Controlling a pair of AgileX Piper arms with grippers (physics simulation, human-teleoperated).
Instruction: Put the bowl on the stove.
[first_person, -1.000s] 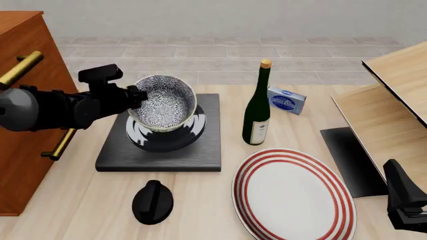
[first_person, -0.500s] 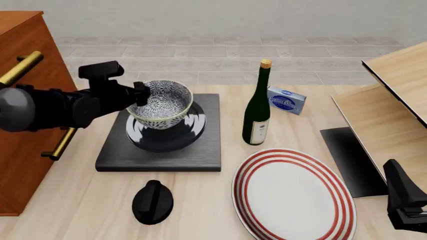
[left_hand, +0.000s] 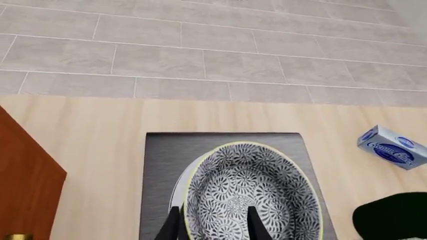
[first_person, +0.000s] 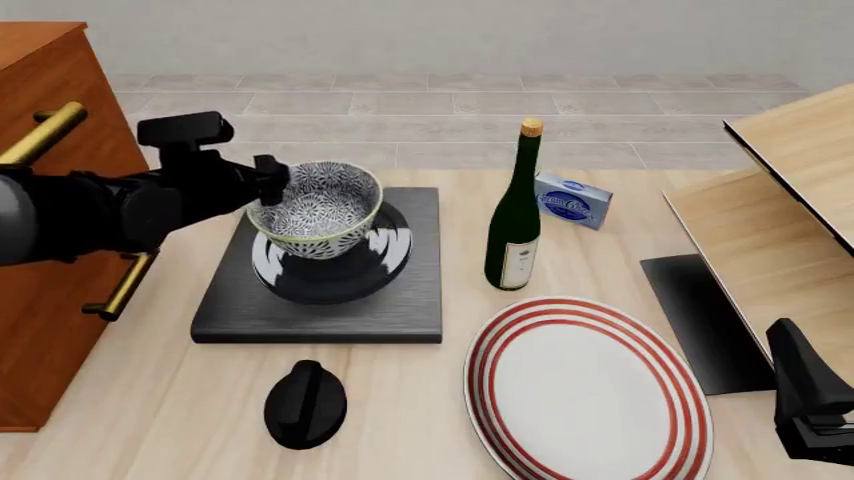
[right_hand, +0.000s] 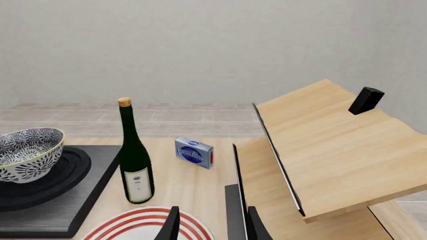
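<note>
The black-and-white floral bowl (first_person: 318, 208) sits on the round burner of the black stove (first_person: 400, 312), tipped slightly. It also shows in the left wrist view (left_hand: 250, 197) and the right wrist view (right_hand: 30, 154). My left gripper (first_person: 274, 182) is at the bowl's left rim. In the left wrist view (left_hand: 213, 226) its fingers (left_hand: 172, 227) stand apart with the rim between them, so it is open. My right gripper (first_person: 807, 405) is low at the near right, far from the bowl, open and empty (right_hand: 212, 226).
A green wine bottle (first_person: 514, 220) stands just right of the stove. A blue box (first_person: 574, 200) lies behind it. A red-ringed plate (first_person: 587, 392) and a black knob (first_person: 306, 402) lie in front. A wooden cabinet (first_person: 40, 200) is left, and a wooden shelf (first_person: 787, 200) is right.
The bowl has gone from moderately tilted on the burner to slightly tipped and a little further left on it. My left arm has shifted slightly left and up. The right arm has not moved.
</note>
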